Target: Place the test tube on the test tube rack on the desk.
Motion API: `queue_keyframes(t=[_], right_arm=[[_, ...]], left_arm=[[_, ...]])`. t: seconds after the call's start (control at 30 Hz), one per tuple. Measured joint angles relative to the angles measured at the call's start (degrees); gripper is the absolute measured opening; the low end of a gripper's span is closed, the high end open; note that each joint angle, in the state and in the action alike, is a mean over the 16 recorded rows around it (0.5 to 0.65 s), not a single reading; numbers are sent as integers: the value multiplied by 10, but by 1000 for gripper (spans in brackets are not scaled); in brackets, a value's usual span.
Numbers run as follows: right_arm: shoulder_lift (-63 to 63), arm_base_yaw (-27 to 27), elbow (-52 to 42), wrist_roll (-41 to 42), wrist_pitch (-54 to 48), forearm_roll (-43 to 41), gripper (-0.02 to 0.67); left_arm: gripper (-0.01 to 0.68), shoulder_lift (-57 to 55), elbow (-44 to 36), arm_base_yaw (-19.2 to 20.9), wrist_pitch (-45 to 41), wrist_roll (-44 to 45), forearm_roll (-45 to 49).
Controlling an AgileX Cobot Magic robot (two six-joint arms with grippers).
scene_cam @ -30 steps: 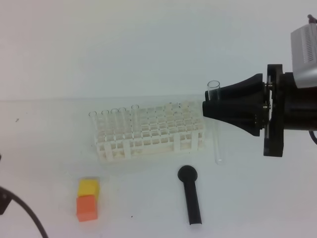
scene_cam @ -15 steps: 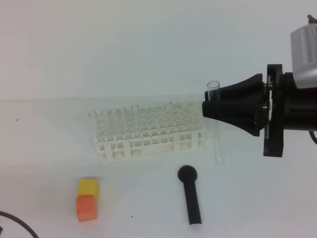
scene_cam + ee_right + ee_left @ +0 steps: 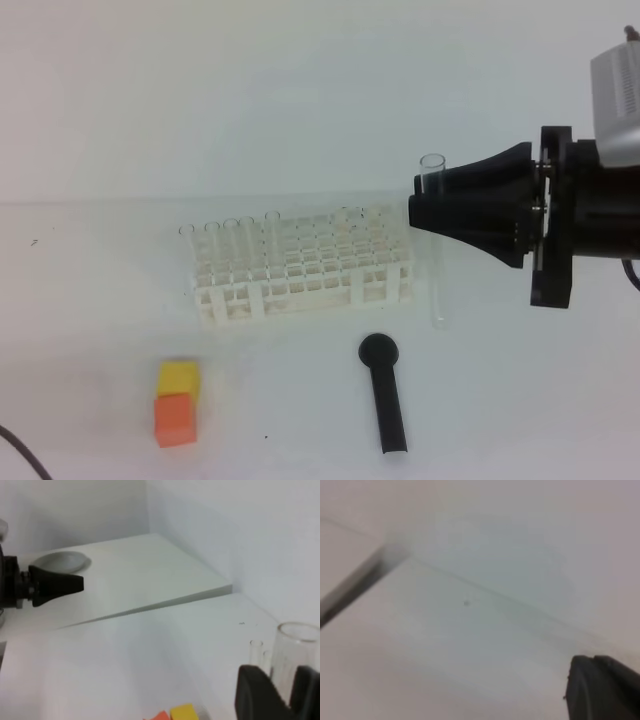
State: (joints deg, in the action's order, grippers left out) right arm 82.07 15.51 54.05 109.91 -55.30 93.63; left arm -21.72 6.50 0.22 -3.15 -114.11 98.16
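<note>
— What am I gripping?
— My right gripper [image 3: 422,212] is clamping the test tube [image 3: 436,250] near its rim, upright, above the desk [image 3: 520,400], just right of the test tube rack [image 3: 300,265].
— What is lying nearby?
— A black round-headed stick [image 3: 385,393] nearer, yellow block [image 3: 178,378] and orange block [image 3: 174,418] at left. My left gripper [image 3: 600,687] is sitting closed, holding nothing.
</note>
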Motion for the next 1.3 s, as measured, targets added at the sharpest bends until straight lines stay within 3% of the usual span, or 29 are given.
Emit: queue_keyframes(t=[0.13,0.23,0.57,0.7,0.83,1.07,1.3], right_arm=[[0,0,0,-7,0,6,125],[0,0,0,-12,0,10,125],[-6,3,0,-37,43,-39,125],[-17,13,0,-74,116,-95,125],[-32,31,0,-137,217,-176,125],[-53,82,-4,-298,391,-349,125],[-58,128,-35,-507,531,-542,125]], left_arm=[[-1,0,0,0,-30,70,-72],[-1,0,0,0,-47,194,-187],[-1,9,-6,0,-39,834,-754],[-1,15,-18,0,-12,1009,-912],[-1,33,-34,4,16,1088,-988],[-1,92,-59,24,37,1120,-1033],[-1,175,-67,41,-42,1134,-1059]])
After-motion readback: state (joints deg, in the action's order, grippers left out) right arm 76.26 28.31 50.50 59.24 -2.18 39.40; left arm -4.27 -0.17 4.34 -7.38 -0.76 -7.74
